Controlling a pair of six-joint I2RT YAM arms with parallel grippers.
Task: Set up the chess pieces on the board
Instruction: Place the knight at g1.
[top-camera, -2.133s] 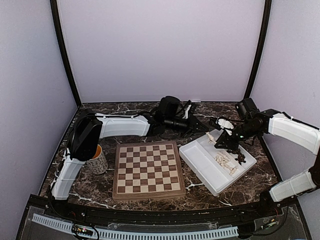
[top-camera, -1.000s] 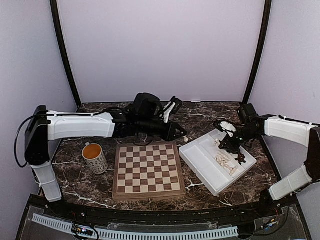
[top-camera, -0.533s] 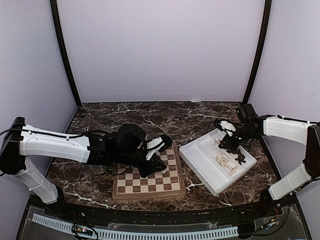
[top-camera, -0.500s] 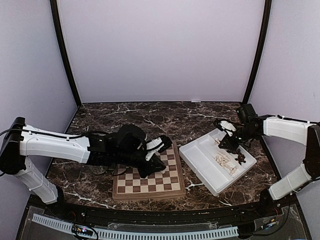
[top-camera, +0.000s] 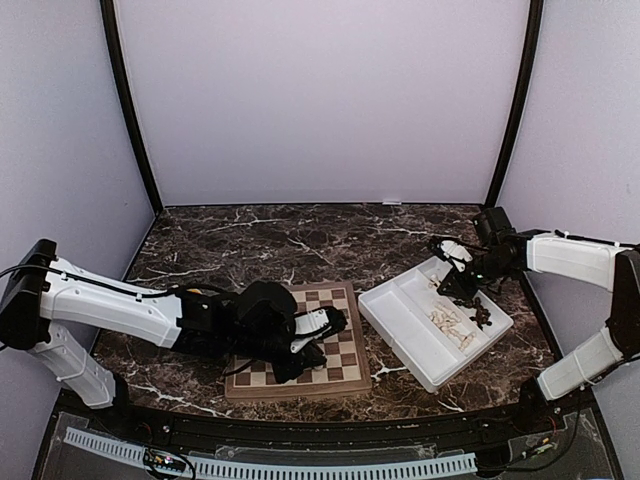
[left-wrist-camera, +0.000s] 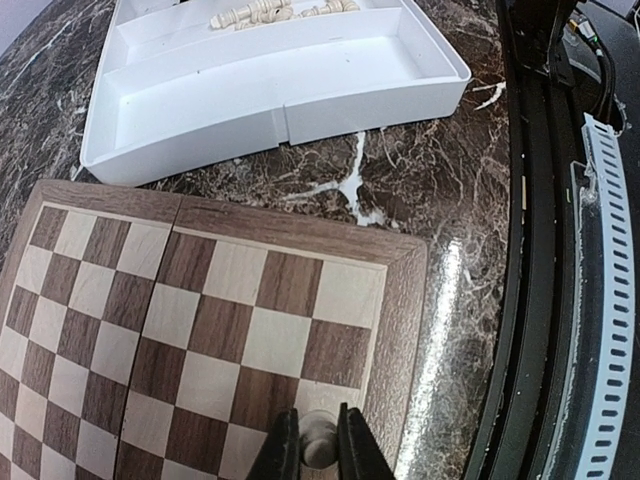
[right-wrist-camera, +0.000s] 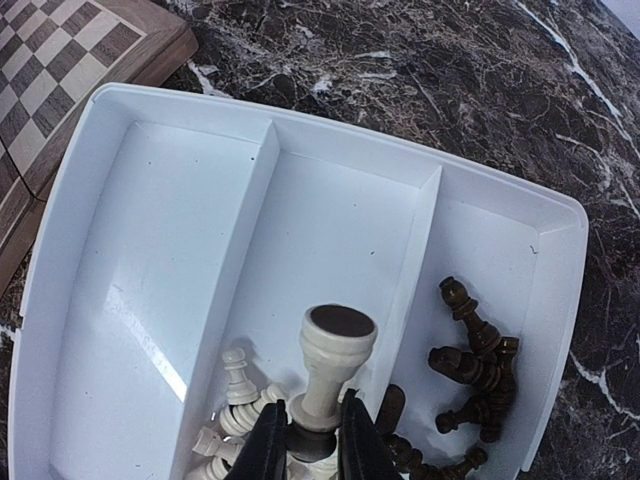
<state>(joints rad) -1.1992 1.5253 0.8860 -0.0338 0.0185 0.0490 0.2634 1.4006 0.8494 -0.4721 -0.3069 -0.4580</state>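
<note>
The board lies in the middle of the table, partly under my left arm. My left gripper is shut on a small pale chess piece. It holds the piece low over a light square in the board's near row, third from the right corner. My right gripper is shut on the head of a taller pale chess piece, whose dark-felted base points up. That piece hangs above the loose pale pieces in the tray's middle compartment. Dark pieces lie in the neighbouring compartment.
The white compartmented tray sits right of the board, close to its right edge. Its largest compartment holds nothing. A black rail runs along the table's near edge, just beyond the board's border.
My left arm has swung from the back of the table down over the board to its near row, carrying the pale piece. The right gripper has stayed over the tray.
</note>
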